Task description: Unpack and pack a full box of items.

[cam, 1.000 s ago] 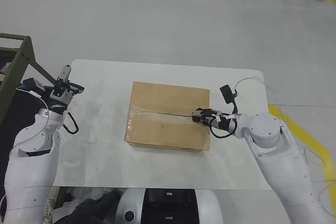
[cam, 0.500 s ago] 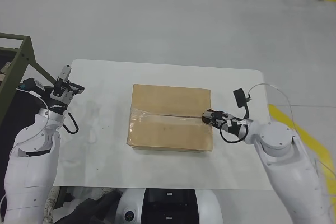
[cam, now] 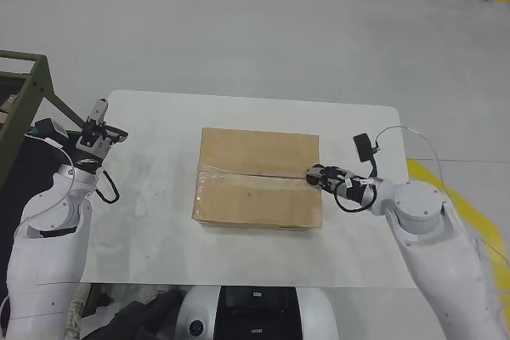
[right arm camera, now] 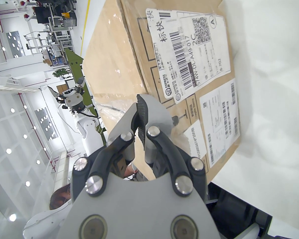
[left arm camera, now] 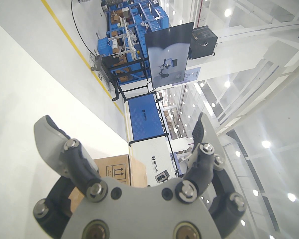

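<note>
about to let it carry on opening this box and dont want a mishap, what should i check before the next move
1. Box flat on the table, inside its edges: ok.
2. Tape lying over the closed top seam: ok.
3. Tape cut through along the seam: cannot tell.
4. Right gripper at one end of the seam, shut: ok.
5. Left gripper open, held apart from the box: ok.

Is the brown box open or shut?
Shut. The cardboard box has both top flaps lying flat, meeting along the middle seam, with shiny clear tape over it.
</note>
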